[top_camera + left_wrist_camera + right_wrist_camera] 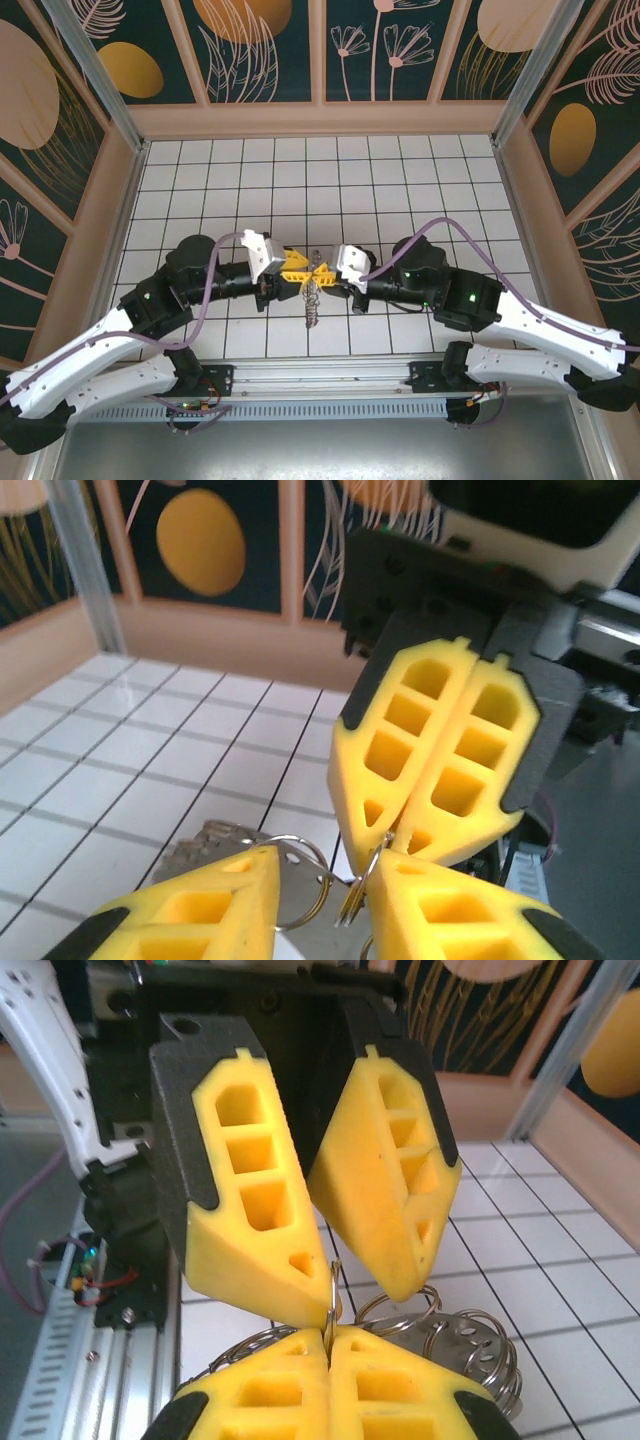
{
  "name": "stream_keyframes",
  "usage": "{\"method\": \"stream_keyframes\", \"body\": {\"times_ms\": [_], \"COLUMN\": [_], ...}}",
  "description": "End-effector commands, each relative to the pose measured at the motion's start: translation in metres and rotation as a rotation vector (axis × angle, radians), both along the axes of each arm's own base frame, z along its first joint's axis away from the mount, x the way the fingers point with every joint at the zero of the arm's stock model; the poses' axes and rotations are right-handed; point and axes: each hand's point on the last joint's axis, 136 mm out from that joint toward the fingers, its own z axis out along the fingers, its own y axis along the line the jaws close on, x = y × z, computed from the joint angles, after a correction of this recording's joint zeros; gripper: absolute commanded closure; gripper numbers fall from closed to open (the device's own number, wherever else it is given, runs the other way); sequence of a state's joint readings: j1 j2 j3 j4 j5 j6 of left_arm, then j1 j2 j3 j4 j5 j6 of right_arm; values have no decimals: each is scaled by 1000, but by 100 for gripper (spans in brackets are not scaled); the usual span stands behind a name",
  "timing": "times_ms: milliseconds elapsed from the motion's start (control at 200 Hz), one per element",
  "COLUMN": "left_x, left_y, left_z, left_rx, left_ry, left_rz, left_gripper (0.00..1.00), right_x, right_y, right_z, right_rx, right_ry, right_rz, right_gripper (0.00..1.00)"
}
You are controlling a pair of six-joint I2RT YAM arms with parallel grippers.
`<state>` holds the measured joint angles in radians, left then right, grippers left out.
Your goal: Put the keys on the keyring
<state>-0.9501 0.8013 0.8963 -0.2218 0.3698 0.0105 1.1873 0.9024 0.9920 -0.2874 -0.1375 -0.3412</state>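
Note:
My two grippers meet tip to tip above the middle of the tiled floor. My right gripper (330,268) (328,1332) is shut on a thin metal ring of the keyring (331,1280). That same ring (352,895) stands between the yellow fingers in the left wrist view. My left gripper (300,266) (325,868) faces it with its jaws apart around the ring, gripping nothing. More silvery rings (470,1345) and a flat plate with holes (290,920) hang below. The chain-like rest of the keyring (312,300) dangles under the grippers. I cannot pick out the keys for sure.
The white tiled floor (320,180) is ringed by low wooden walls (318,120). A metal rail with the arm bases (320,380) runs along the near edge, and purple cables loop over both arms.

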Motion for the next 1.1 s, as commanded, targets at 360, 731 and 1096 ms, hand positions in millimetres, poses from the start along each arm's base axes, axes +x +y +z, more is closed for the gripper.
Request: {"method": "stream_keyframes", "body": {"times_ms": [360, 731, 1096], "left_x": [0, -27, -38], "left_y": [3, -3, 6], "left_z": [-35, -5, 29], "left_rx": [316, 119, -174], "left_ry": [92, 38, -87], "left_rz": [-24, -162, -171], "left_gripper": [75, 100, 100], "right_x": [14, 5, -14], "right_y": [1, 2, 2], "right_z": [-8, -7, 8], "right_rx": [-130, -114, 8], "right_ry": [-43, -23, 0], "right_rz": [-58, -8, 76], "right_gripper": [100, 100, 93]}}
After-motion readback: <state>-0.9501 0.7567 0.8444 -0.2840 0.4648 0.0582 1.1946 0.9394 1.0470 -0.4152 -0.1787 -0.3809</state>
